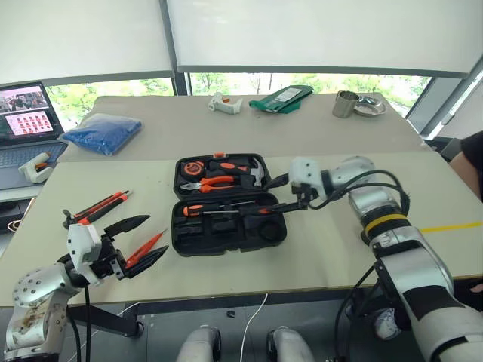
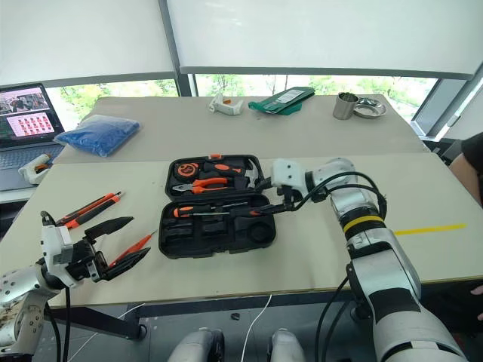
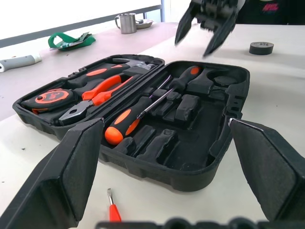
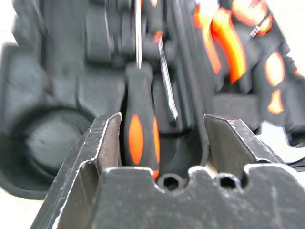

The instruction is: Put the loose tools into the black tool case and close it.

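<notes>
The black tool case (image 1: 229, 215) is lying open at table centre, two screwdrivers (image 1: 226, 209) resting inside. The right gripper (image 1: 302, 202), at its 3 o'clock edge, is being held with fingers apart, empty. The left gripper (image 1: 139, 241), at 9 o'clock, is being held spread wide beside the slim orange tester pen (image 1: 145, 247).

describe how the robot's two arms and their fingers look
Both arms have silver-grey metal shells with black joints and loose black cables. The right arm wears a yellow band near the wrist. The left arm has a perforated silver casing. Each gripper has two black, pointed wedge fingers.
</notes>
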Tool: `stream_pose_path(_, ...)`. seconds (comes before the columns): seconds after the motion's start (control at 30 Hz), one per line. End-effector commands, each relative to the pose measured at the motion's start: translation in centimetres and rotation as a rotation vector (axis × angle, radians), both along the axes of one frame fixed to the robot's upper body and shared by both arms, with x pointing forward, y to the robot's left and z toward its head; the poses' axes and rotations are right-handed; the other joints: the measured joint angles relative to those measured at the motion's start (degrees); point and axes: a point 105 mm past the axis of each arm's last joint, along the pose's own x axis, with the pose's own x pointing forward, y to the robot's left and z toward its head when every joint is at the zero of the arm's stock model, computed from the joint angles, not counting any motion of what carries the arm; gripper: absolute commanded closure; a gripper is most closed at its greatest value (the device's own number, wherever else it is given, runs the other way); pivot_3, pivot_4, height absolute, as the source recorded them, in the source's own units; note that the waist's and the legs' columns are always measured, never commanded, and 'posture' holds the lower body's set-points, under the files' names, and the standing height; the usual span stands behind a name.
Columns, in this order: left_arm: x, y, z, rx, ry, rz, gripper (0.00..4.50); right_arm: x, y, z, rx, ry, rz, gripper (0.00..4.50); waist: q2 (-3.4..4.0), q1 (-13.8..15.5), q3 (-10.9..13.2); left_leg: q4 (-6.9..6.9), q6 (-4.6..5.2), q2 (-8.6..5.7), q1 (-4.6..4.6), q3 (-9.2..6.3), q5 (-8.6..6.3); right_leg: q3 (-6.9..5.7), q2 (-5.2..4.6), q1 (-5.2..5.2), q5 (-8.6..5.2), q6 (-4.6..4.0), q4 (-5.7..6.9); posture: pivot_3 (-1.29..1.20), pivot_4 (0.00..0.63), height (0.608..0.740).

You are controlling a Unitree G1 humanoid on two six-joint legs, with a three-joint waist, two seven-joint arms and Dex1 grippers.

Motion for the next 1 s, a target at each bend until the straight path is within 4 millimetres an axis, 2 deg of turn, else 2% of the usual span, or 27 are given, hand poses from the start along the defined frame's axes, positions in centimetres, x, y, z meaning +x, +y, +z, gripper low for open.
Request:
stream_pose_path(0.03,0.1,-0.1,0.4,0.002,-0.034,0.006,0.0,0.8,1.9,1.4,0.179,-0.006,-0.053,2.29,0.0,-0.38,0.0,0.0,-0.02,0.04,0.01,0.0,-0.01,0.03,0.03,-0.02,0.02,-0.04,0.02,0.0,0.15,0.74)
stream_pose_path(0.2,0.3,0.0,0.5,0.001,-0.033,0.017,0.0,1.1,3.8,-1.0,0.151,0.028,-0.085,4.0,0.0,-0.24,0.0,-0.03,-0.06,0.06,0.0,0.0,0.01,0.03,0.07,-0.12,0.04,-0.11,0.11,0.0,0.15,0.74)
stream_pose_path(0.27,0.3,0.2,0.5,0.004,-0.031,0.021,0.0,0.7,4.6,-1.9,0.123,0.034,-0.063,4.43,0.01,-0.04,0.0,-0.02,-0.06,0.02,-0.03,0.01,0.01,0.03,0.04,-0.14,0.04,-0.1,0.1,0.0,0.15,0.74)
stream_pose_path(0.37,0.3,0.3,0.5,0.008,-0.025,0.029,0.0,0.2,5.5,-3.4,0.083,0.046,-0.046,4.43,0.01,-0.01,0.0,-0.02,-0.05,0.01,-0.03,0.01,0.01,0.03,0.02,-0.13,0.04,-0.09,0.09,0.0,0.15,0.74)
stream_pose_path(0.53,0.4,0.5,0.5,0.009,-0.018,0.042,0.0,0.0,5.7,-5.4,-0.016,0.054,-0.048,4.43,0.01,-0.08,-0.01,-0.02,-0.07,0.01,-0.04,0.02,0.01,0.04,0.03,-0.14,0.04,-0.1,0.1,0.0,0.15,0.74)
stream_pose_path(0.7,0.1,0.6,0.6,0.0,0.008,0.049,0.0,0.7,5.3,-6.9,-0.113,0.037,-0.111,4.43,0.02,-0.13,-0.02,-0.02,-0.3,0.02,0.01,0.02,-0.12,0.03,0.05,-0.14,0.04,-0.11,0.13,0.0,0.15,0.74)
stream_pose_path(0.83,0.0,0.8,0.5,0.003,0.005,0.074,0.0,0.0,5.6,-8.1,-0.204,0.042,-0.055,4.43,0.0,-0.13,-0.08,-0.02,-0.38,0.03,0.14,0.02,-0.14,0.03,0.05,-0.12,-0.06,-0.28,0.13,0.0,0.15,0.74)
stream_pose_path(0.93,0.0,0.9,0.5,0.003,0.005,0.083,0.0,-0.3,6.0,-8.1,-0.216,0.015,-0.026,4.43,-0.02,-0.1,-0.18,-0.03,-0.41,0.05,0.39,0.02,-0.16,0.03,0.05,-0.03,-0.16,-0.42,0.13,0.0,0.15,0.74)
stream_pose_path(1.0,0.1,1.0,0.5,-0.004,0.001,0.099,0.0,0.1,6.5,-6.3,-0.119,-0.024,-0.043,4.43,-0.02,-0.13,-0.18,-0.04,-0.43,0.06,0.48,0.01,-0.17,0.03,0.04,0.06,-0.27,-0.3,0.11,0.0,0.15,0.74)
